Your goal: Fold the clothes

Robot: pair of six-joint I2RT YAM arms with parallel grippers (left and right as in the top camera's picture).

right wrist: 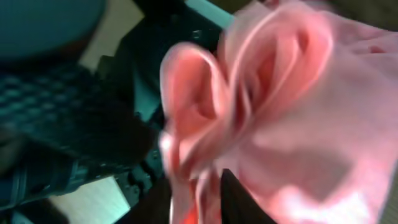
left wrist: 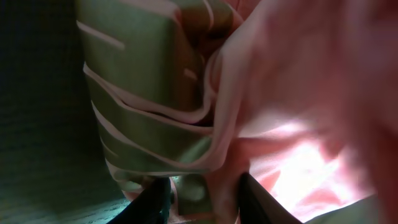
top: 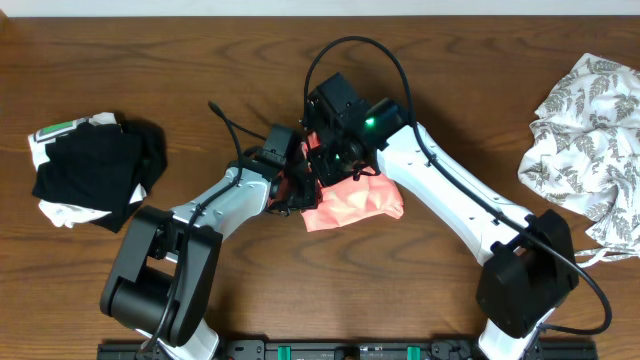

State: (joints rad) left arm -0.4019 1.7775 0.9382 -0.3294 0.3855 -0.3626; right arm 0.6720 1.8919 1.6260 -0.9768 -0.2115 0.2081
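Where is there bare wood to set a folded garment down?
Bare table: the corner between the black-and-white bundle and the base of the left arm; between the right arm and the leaf-print garment; in front, between both arm bases. Crowded: centre, both arms over the pink T-shirt.

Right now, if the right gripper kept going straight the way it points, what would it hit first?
The pink shirt. In the wrist view its bunched folds fill the way ahead of the right gripper, some lying between the fingers. Anything behind the cloth is too blurred to tell.
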